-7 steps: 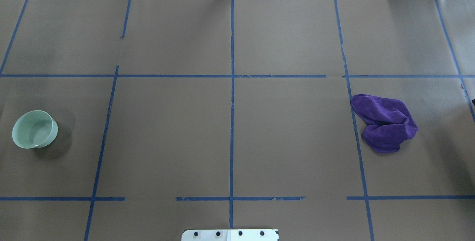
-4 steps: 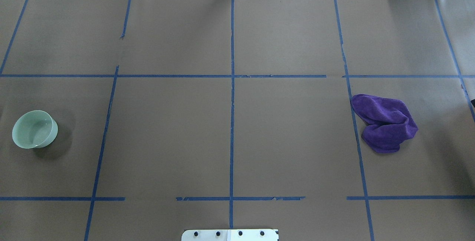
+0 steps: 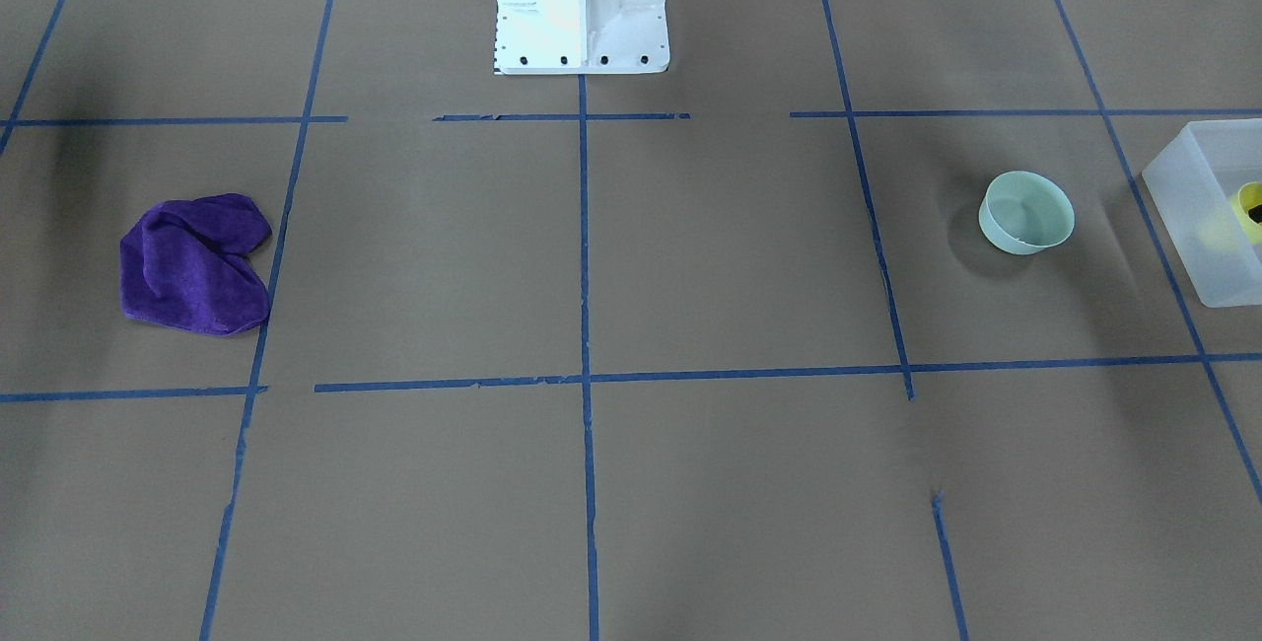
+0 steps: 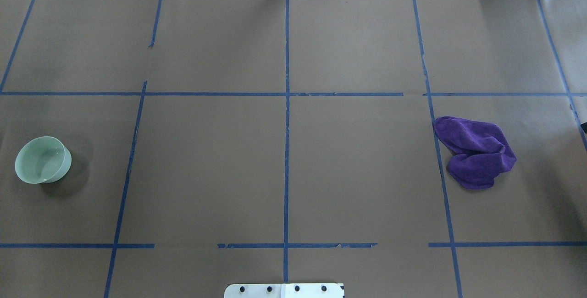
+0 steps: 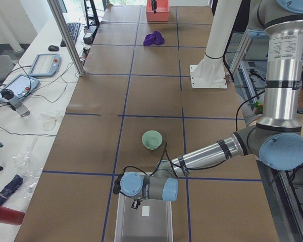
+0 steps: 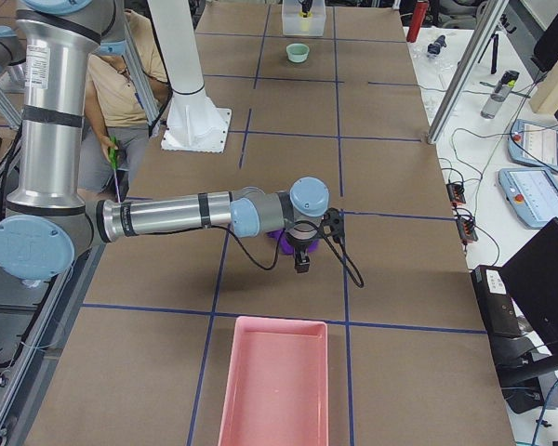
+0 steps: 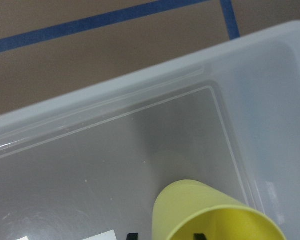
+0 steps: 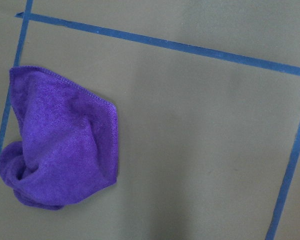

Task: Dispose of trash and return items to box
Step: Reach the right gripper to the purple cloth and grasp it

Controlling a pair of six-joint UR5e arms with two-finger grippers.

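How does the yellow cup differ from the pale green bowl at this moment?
Colour: the yellow cup is bright, the pale green bowl muted. Shape: the cup is narrow and tapered, the bowl wide and low. Place: the cup is within the walls of the translucent bin, while the bowl stands upright on the brown paper beside that bin. Both are plain, single-coloured open containers.

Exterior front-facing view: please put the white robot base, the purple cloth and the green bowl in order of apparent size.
Largest to smallest:
1. white robot base, even though the picture's top edge cuts it off
2. purple cloth
3. green bowl, clearly the smallest
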